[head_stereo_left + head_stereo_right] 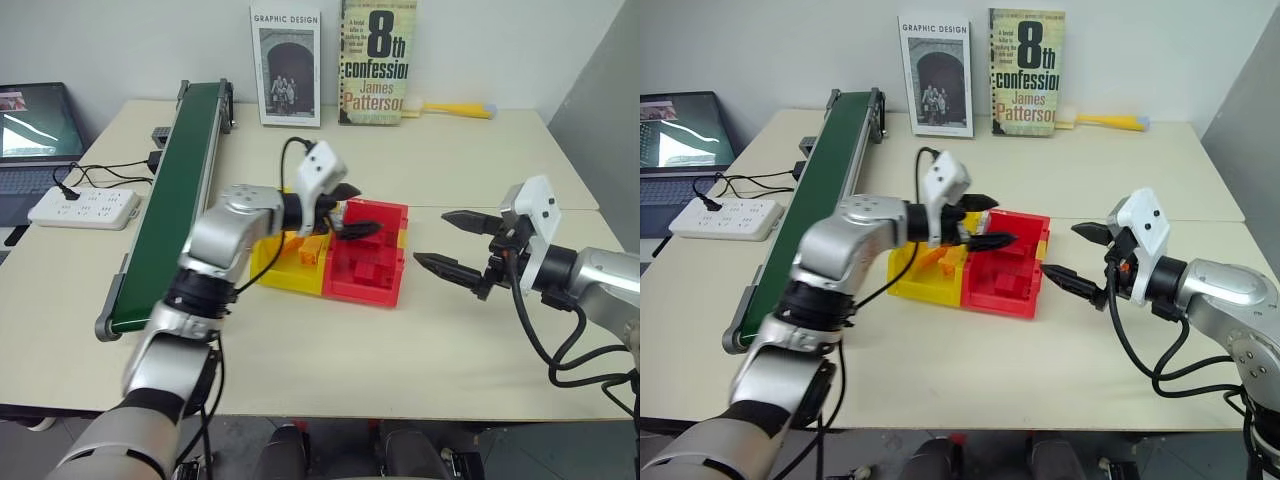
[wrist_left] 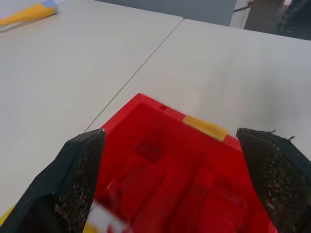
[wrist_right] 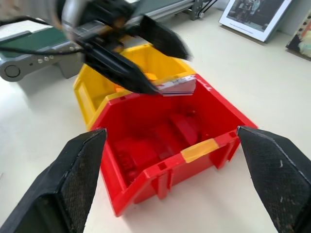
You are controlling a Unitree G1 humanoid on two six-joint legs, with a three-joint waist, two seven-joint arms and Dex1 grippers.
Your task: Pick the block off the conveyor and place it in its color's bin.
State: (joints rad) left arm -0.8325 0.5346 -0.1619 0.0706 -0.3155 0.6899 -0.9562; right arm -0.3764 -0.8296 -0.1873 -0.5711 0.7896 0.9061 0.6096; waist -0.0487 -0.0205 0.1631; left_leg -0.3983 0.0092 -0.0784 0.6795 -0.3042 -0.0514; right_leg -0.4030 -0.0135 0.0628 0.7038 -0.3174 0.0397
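The red bin point(image 1: 384, 211) stands mid-table, joined to a yellow bin point(image 1: 266, 262) on its left. My left gripper point(image 1: 352, 211) hovers open over the red bin's left rim with nothing between its fingers. Small red blocks point(image 3: 183, 127) lie on the red bin's floor; I cannot tell one from another. My right gripper point(image 1: 432, 237) stands open and empty just right of the red bin, pointing at it. The dark green conveyor point(image 1: 172, 205) runs along the table's left side, its belt bare.
Orange bricks point(image 1: 311, 252) sit in the yellow bin. Two books point(image 1: 377, 60) lean on the back wall, with a yellow-handled tool point(image 1: 455, 109) beside them. A white power strip point(image 1: 84, 207) and a laptop point(image 1: 35, 130) lie left of the conveyor.
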